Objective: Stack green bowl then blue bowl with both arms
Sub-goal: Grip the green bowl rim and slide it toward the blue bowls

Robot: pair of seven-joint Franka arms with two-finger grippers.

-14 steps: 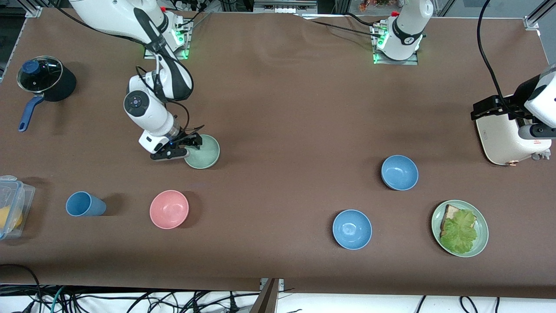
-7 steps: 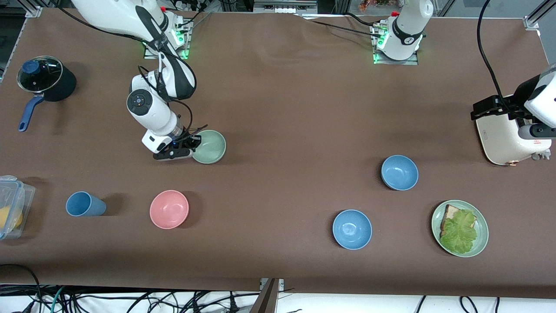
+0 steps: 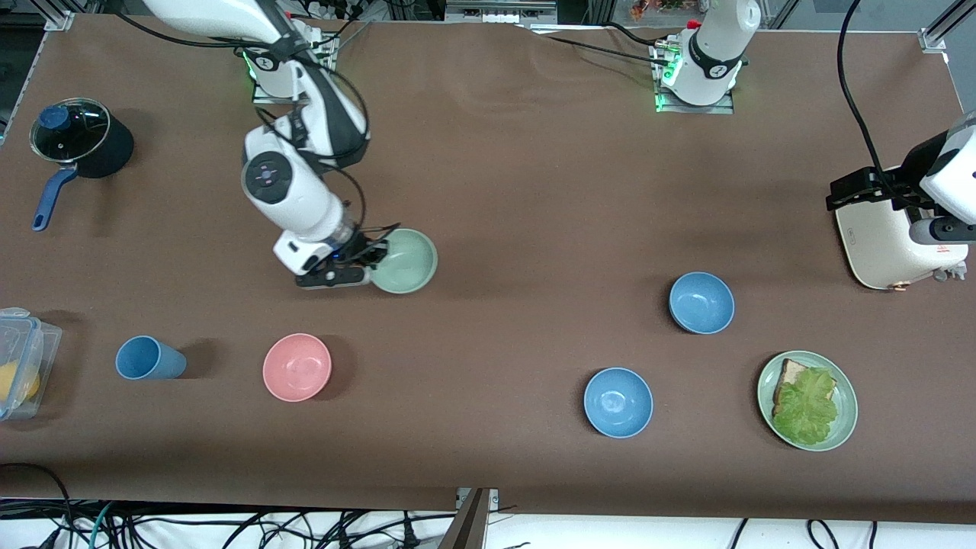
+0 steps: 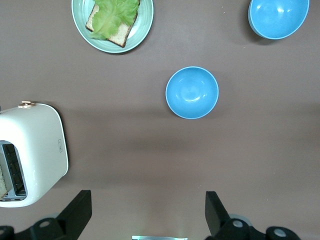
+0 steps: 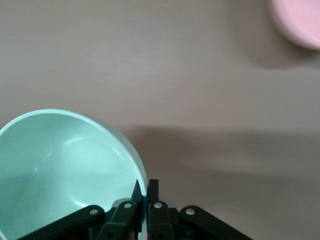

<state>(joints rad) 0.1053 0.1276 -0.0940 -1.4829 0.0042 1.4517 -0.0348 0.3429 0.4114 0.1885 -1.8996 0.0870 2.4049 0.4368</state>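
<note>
Items counted across the front view, starting at the right arm's end of the table (image 3: 534,191).

1 black pot (image 3: 80,141) w/ glass lid and blue handle, toward the arms' bases. 1 clear plastic container (image 3: 23,362) at the table edge, something yellow inside. 1 blue cup (image 3: 149,358) standing upright. 1 pink bowl (image 3: 296,367) beside the cup, upright.

Right gripper (image 3: 364,263): fingers pinched together on the rim of the green bowl (image 3: 404,261); right wrist view shows the rim wall caught between both fingers (image 5: 135,197). Bowl count, green: 1. It sits over the table mid-way, on the right arm's half, farther from the front camera than the pink bowl. The bowl is lifted off the table.

Blue bowls: 2. One is nearer the front camera; the other is farther, both upright, well apart from each other.

1 green plate (image 3: 845,423) w/ bread and lettuce, near the blue bowls. 1 white toaster (image 3: 888,248) at the left arm's end.

Left gripper (image 4: 150,220): fingers spread wide apart, nothing between them, up over the table next to the toaster. Left arm waits.

Total bowls: 4.
</note>
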